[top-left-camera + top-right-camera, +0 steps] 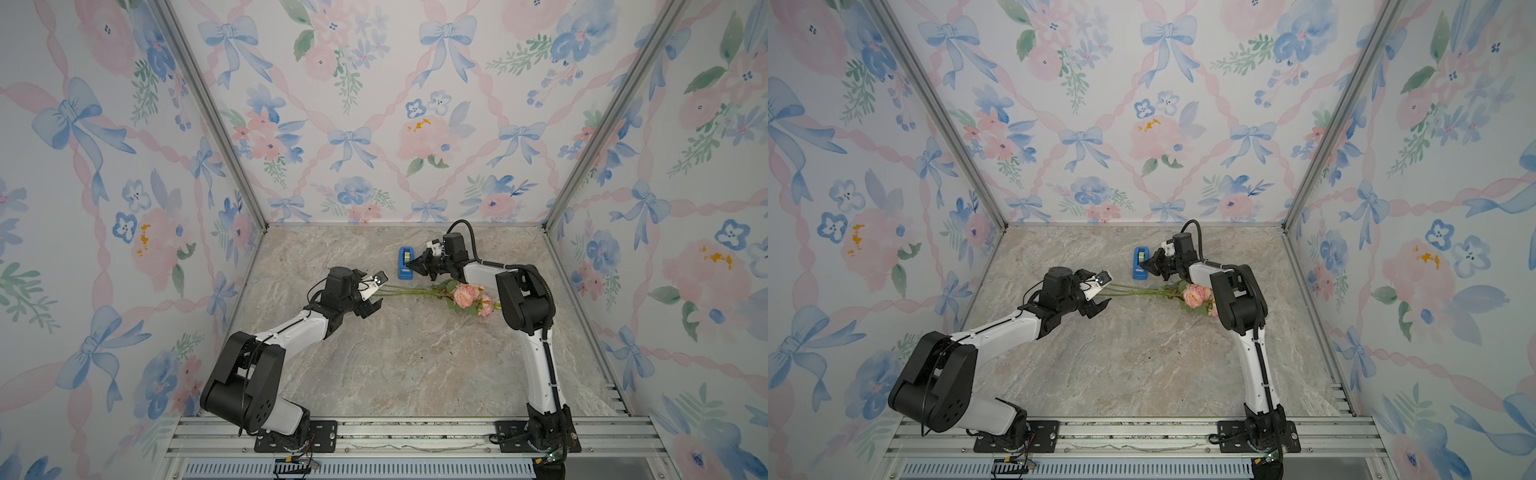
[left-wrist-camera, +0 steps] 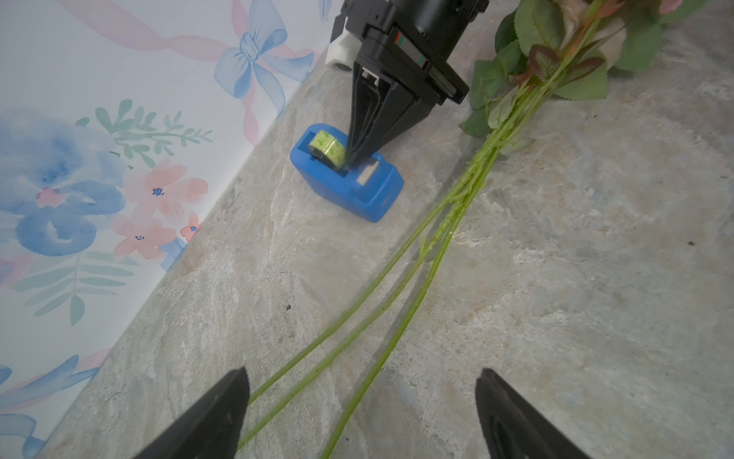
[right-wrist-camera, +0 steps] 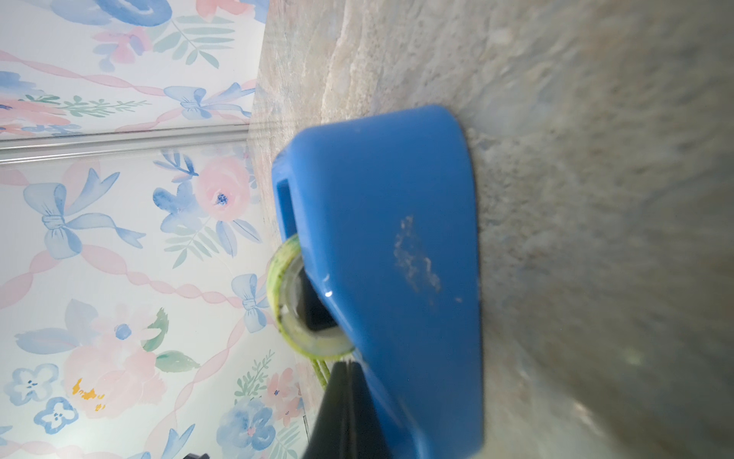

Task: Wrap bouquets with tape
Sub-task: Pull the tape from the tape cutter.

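**Right claw pinched shut at the tape roll, bouquet lying flat, left claw wide open**

The bouquet (image 1: 462, 294) (image 1: 1192, 295) is lying flat on the marble-look table (image 1: 395, 365), a bit right of the middle. Its pink and peach blooms (image 1: 478, 303) sit right up against the right arm (image 1: 521, 299), and part of them is hidden behind it. The long green stems (image 2: 437, 222) (image 1: 399, 293) fan out toward the left arm.

The tape (image 2: 326, 148) (image 3: 286, 294) is a small yellow-green roll sitting in a blue dispenser (image 2: 357, 190) (image 1: 405, 270) (image 1: 1139, 272). The dispenser stands upright toward the back of the table, just behind the stems and not touching them.

The right gripper (image 2: 349, 157) (image 1: 411, 262) (image 3: 345, 365) comes down at the dispenser with its fingers pressed fully together. The tips sit right beside the roll, in the gap between the roll and the cutter end. I can't tell whether there's a strip of tape pinched in there — the tips hide that spot in every view.

The left gripper (image 2: 361, 373) (image 1: 376, 293) (image 1: 1106, 293) is spread wide at the bare stem ends and has hold of nothing. In the left wrist view the stems run between its two fingers, one passing just beside a finger (image 2: 222, 405). I can't make out whether it actually touches.

Flowery bow wallpaper (image 1: 353, 124) covers the walls all round.
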### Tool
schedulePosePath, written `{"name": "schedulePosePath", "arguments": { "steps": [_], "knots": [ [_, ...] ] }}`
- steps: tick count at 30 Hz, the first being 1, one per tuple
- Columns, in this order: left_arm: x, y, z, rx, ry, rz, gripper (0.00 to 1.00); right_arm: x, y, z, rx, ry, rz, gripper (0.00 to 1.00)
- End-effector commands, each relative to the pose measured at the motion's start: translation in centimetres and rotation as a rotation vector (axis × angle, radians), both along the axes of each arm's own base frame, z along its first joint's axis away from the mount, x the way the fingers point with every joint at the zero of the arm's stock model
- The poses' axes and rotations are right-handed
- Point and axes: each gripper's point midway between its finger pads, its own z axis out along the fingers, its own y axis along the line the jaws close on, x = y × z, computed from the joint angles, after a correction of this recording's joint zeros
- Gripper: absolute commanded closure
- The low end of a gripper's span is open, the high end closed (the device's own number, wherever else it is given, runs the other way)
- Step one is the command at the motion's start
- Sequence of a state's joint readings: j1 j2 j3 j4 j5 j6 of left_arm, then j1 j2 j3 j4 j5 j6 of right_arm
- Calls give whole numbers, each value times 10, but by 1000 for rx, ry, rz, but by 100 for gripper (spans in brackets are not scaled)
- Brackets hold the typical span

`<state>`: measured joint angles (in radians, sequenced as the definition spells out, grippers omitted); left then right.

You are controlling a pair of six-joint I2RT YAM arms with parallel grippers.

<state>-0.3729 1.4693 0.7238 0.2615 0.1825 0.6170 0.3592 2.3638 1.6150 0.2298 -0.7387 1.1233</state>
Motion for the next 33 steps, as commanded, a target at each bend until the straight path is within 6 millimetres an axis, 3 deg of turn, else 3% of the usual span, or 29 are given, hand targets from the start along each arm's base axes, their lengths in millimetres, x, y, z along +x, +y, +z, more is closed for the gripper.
{"name": "schedulePosePath", "arguments": {
  "steps": [1,8,24,33],
  "knots": [
    [-2,1,-11,35,22,-8,10,-4,6,40,59,-55,36,100],
    [-4,0,-23,75,36,-39,11,-12,17,63,93,-92,84,100],
    [-6,-5,-36,143,36,-132,14,-24,28,77,114,-110,107,100],
    [-7,-13,-40,150,47,-225,19,-34,24,77,101,-96,108,100]
  ]
}}
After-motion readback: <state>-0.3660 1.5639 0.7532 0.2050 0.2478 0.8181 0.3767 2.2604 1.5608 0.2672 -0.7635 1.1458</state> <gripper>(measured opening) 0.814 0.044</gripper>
